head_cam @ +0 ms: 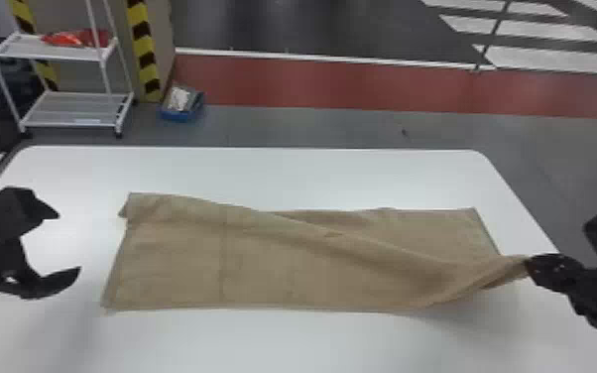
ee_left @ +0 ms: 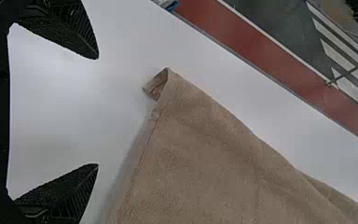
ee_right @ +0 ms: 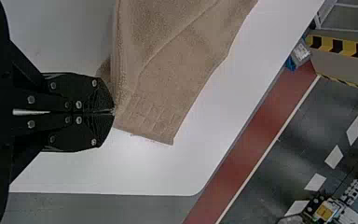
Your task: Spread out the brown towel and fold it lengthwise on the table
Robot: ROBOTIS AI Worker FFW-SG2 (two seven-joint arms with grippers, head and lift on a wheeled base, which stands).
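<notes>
Towel (head_cam: 188,268), brown, is found in the head view at the middle of the table (head_cam: 312,171), its long sides running left to right. Upper layer reaches the far edge at the left end; from there its border slants toward the near right, exposing the lower layer at the far right. Right gripper (head_cam: 528,263) is at the near right with its fingers closed on a gathered corner, which is drawn out past the towel's right end. Left gripper (head_cam: 70,242) stands off the left end, fingers wide apart, holding nothing.

Left wrist view confirms clear space between the left gripper's fingers, with no contact on the cloth. Defect noted: a small flap (ee_left: 156,86) turned out at the far left corner.

Right wrist view shows the right gripper's fingertips together at the towel's edge, pinching cloth. Beyond them the right end of the lower layer lies on the table, its hem band (ee_right: 151,116) exposed.

Progress, as judged: spreading appears done and the lengthwise fold about half made, the left end being carried over and the right end not. Outstanding: bring the held corner to the far right corner, align the far edges, release, and smooth the diagonal ridge and the flap. Whether the layers beneath lie flat cannot be told.
</notes>
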